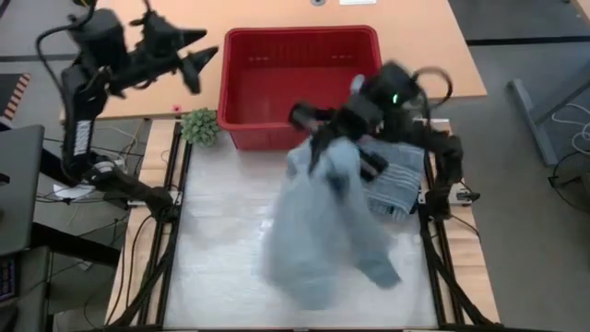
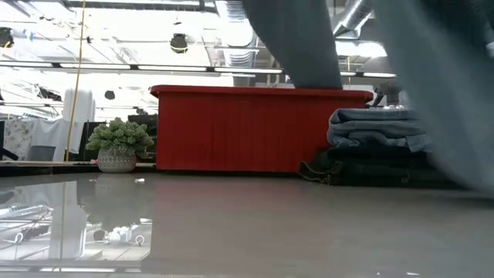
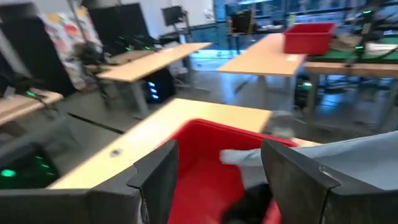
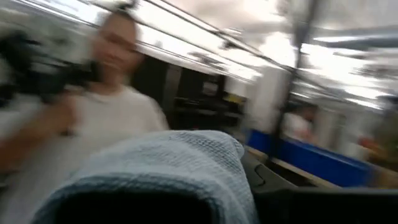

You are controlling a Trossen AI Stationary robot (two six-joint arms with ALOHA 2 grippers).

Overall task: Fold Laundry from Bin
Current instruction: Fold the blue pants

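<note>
Table: pale work mat btwn black rails w/ wooden desk behind; glossy in low view.
Nearest item: light blue denim garment hung over front-right part of mat, blurred; lower end near or on mat, can't tell which. In low view it hung across top and right side.
Right gripper: fingers pinched together on top edge of denim garment, just in front of bin's front wall; pale blue cloth draped over it in right wrist view.
Folded stack: at mat's right edge, beside right arm. Blue-grey striped cloth on top, dark garments under, per low view.
Plant: small green, in pot, at mat's back-left corner, just left of bin, apart from it.
Bin: red, on desk behind mat, upright. Left wrist view showed a pale piece and smth dark in front of it.
Left gripper: raised left of bin, well apart from laundry, fingers part open, nothing btwn them.
Far bkgd: desks, another red bin, person in light top, blurred.
</note>
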